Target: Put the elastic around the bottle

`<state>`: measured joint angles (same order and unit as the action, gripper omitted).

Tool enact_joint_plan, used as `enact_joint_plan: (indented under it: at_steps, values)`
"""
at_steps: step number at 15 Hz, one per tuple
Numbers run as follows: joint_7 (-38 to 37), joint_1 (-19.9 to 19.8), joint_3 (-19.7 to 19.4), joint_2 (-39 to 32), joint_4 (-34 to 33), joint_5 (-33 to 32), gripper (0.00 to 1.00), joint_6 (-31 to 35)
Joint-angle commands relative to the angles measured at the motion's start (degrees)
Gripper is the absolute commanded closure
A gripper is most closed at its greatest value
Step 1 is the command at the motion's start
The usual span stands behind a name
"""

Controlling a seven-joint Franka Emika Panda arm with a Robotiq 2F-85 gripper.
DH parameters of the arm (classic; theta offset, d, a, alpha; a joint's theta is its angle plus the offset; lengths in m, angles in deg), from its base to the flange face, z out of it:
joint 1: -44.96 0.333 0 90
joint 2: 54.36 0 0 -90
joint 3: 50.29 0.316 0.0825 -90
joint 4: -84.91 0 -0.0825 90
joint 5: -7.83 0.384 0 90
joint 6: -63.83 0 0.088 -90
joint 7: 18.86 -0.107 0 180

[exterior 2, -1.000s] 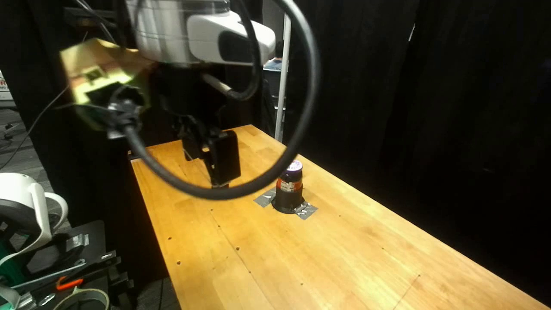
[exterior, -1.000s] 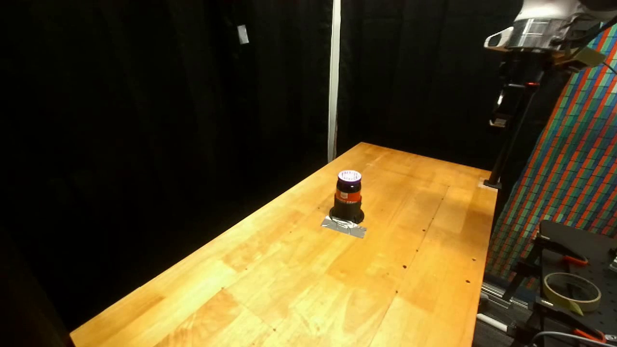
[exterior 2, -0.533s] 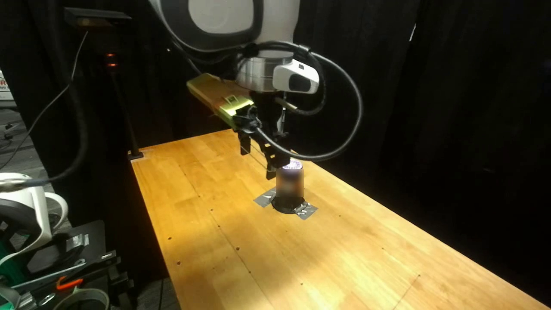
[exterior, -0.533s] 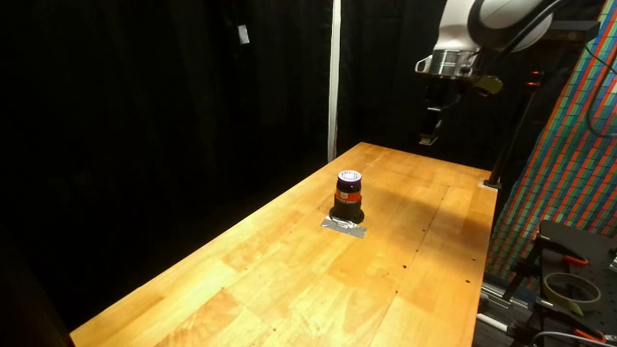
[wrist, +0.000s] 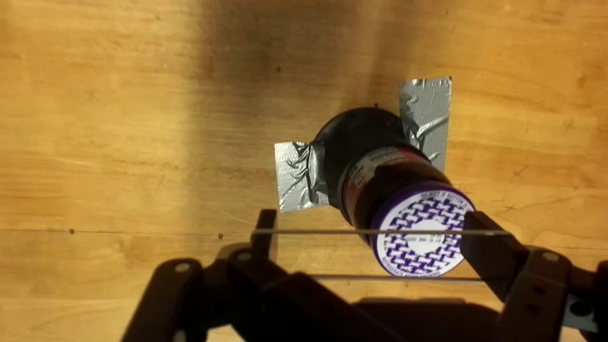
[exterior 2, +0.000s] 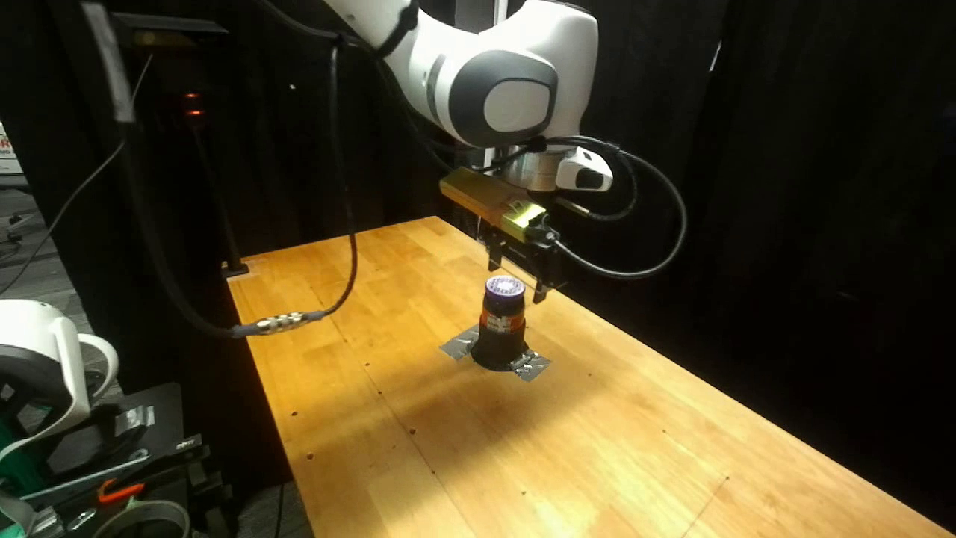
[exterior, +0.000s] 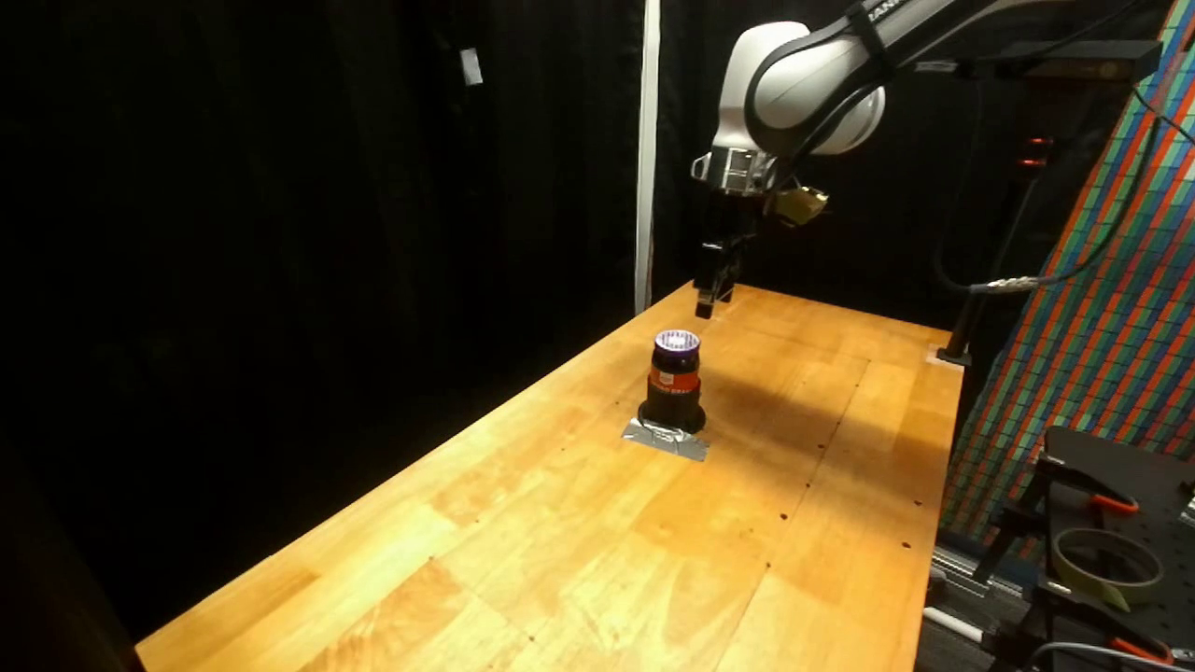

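The bottle (exterior: 674,381) stands upright in a black holder (wrist: 361,126) on the table; it also shows in an exterior view (exterior 2: 502,320). It is dark with an orange-red label and a purple-and-white cap (wrist: 425,254). My gripper (wrist: 370,223) is open, with the elastic (wrist: 323,232) stretched between its two fingers as two thin strands. The upper strand crosses over the cap in the wrist view, the lower one passes along its bottom edge. The right finger overlaps the cap's edge. In both exterior views the gripper (exterior: 715,304) (exterior 2: 517,282) hangs above the table, apart from the bottle.
Silver tape strips (wrist: 299,178) (wrist: 427,114) fix the holder to the wooden table (exterior 2: 448,448). A black cable (exterior 2: 351,217) hangs from the arm. A thin pole (exterior: 985,289) stands at the table's far corner. A side cart holds a tape roll (exterior: 1106,565).
The arm has swung across the table to the bottle and come lower: leftward in one exterior picture, rightward in the other. The bottle and holder have not moved.
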<state>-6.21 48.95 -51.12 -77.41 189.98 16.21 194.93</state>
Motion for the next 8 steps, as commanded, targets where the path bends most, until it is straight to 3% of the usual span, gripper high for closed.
enact_joint_plan:
  at_steps: [1, 5, 8]
  values:
    - [0.37, -2.15, 3.01, -10.84, -14.41, -1.23, 0.0, -2.76]
    - [-2.02, -1.65, 3.82, -19.39, -26.56, -2.49, 0.0, -9.21]
    - [-5.31, -0.73, 3.63, -24.31, -35.58, -3.63, 0.0, -21.3]
